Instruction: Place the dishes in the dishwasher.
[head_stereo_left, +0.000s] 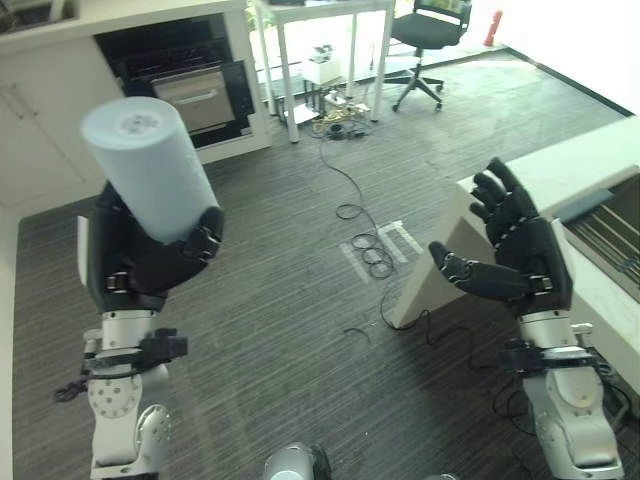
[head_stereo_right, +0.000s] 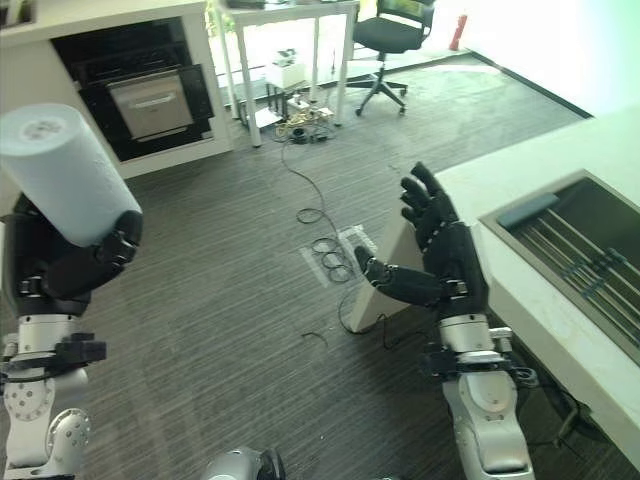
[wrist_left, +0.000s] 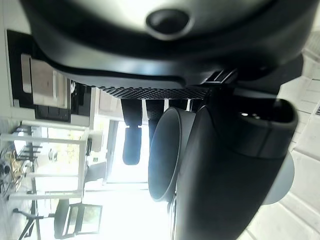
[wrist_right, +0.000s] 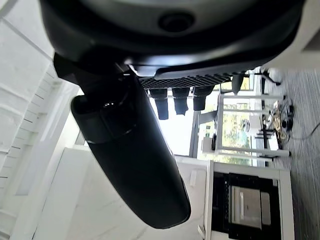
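Grey striped carpet floor (head_stereo_left: 260, 290) w/ white cabinets at far wall; dishwasher (head_stereo_left: 185, 75) set into cabinet run, its interior dark, door panel w/ pale front showing. White table (head_stereo_left: 320, 40) & black office chair (head_stereo_left: 425, 40) stand beyond, near bright window side. White counter (head_stereo_right: 560, 270) on robot's right carries a recessed sink (head_stereo_right: 585, 250) w/ metal rods lying in it.

Left hand (head_stereo_left: 150, 255): raised, fingers & thumb curled round a pale blue cylindrical cup (head_stereo_left: 150, 165), held tilted, base end up & toward camera. Left wrist view shows same cup (wrist_left: 167, 150) from its open side, dark rim next to thumb, fingers wrapped behind it. Cup is well apart from dishwasher, above the carpet.

Right hand (head_stereo_right: 440, 255): raised beside counter's corner, palm facing inward, fingers straight & spread, thumb out to side; holds nothing. Right wrist view: thumb (wrist_right: 130, 165) extended, fingers (wrist_right: 175, 102) in a row, relaxed.
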